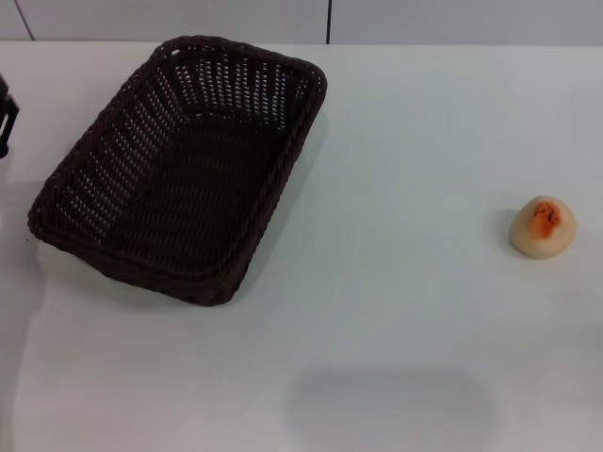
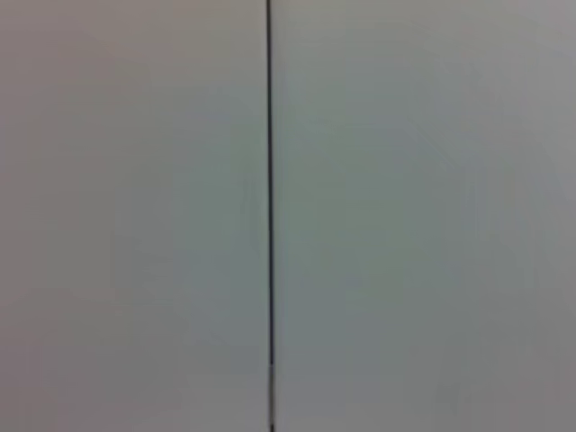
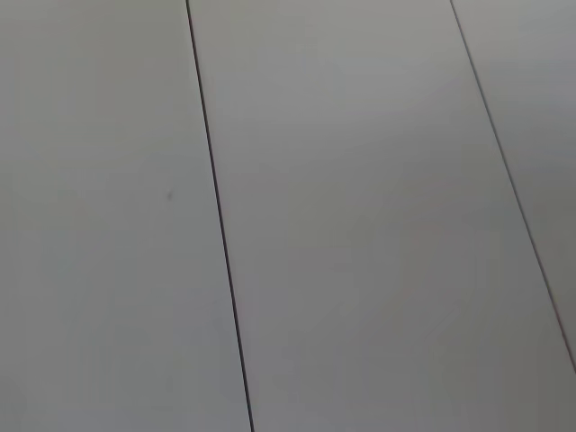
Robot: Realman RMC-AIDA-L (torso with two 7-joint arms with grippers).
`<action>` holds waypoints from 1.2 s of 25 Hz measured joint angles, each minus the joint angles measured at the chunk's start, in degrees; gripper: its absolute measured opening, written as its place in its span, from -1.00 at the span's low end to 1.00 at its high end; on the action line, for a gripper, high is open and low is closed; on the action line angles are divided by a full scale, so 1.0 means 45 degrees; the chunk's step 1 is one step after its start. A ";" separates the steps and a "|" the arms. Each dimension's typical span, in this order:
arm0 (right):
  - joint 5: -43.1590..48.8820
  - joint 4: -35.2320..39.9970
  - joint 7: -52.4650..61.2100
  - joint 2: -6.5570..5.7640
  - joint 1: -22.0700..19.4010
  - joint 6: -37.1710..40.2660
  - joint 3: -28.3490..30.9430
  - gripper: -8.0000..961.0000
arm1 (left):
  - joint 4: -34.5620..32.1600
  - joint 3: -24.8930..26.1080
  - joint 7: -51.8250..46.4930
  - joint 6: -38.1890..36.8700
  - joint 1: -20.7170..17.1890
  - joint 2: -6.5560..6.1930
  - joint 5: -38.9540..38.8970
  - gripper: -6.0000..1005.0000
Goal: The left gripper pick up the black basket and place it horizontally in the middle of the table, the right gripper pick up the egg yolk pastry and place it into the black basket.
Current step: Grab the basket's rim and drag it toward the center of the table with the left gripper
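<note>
The black basket (image 1: 179,169) is a large dark woven wicker basket standing empty on the left half of the white table (image 1: 396,311), its long side running at a slant from near left to far middle. The egg yolk pastry (image 1: 543,227), a small cream dome with an orange-red patch on top, sits alone at the right side of the table, far from the basket. A black part of my left gripper (image 1: 6,118) shows at the far left edge of the head view, beside the basket's left rim and apart from it. My right gripper is out of view.
A pale wall with a dark vertical seam (image 1: 329,21) runs behind the table's far edge. The left wrist view shows only a pale panel with one dark seam (image 2: 269,180). The right wrist view shows pale panels with slanting seams (image 3: 216,216).
</note>
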State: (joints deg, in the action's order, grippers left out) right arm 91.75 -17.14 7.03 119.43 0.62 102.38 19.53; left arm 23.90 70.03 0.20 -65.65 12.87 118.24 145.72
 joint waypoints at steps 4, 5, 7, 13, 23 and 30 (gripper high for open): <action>0.0000 0.0000 0.0000 -0.0018 0.0016 -0.0018 -0.0006 0.61 | 0.1841 0.0136 0.0158 0.1615 -0.0128 -0.0473 0.0429 0.56; 0.0000 0.0001 0.0000 -0.0018 0.0017 -0.0024 -0.0005 0.61 | 0.2396 0.0234 0.0170 0.2140 -0.0199 -0.0621 0.0634 0.56; 0.0001 0.0000 0.0000 -0.0018 0.0014 -0.0053 -0.0006 0.61 | 0.3829 0.0593 0.0170 0.3684 -0.0362 -0.0973 0.1295 0.55; -0.0022 0.0020 0.0000 -0.0018 -0.0056 -0.0086 -0.0004 0.61 | 0.8802 0.1830 0.0035 0.9796 -0.0797 -0.1627 0.3784 0.54; -0.0034 0.0025 0.0011 -0.0018 -0.0050 -0.0194 -0.0004 0.60 | 1.4443 0.3376 0.2728 1.9991 -0.0226 -0.1157 0.4270 0.52; -0.0004 0.0048 0.0038 -0.0036 0.0012 -0.0460 -0.0005 0.60 | 1.5626 0.5638 0.5142 2.7030 0.1697 -0.0004 0.4236 0.50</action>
State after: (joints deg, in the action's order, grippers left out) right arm 91.73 -16.92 7.20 119.27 0.67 100.31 19.51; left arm 94.21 95.40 23.34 55.99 20.50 118.22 164.78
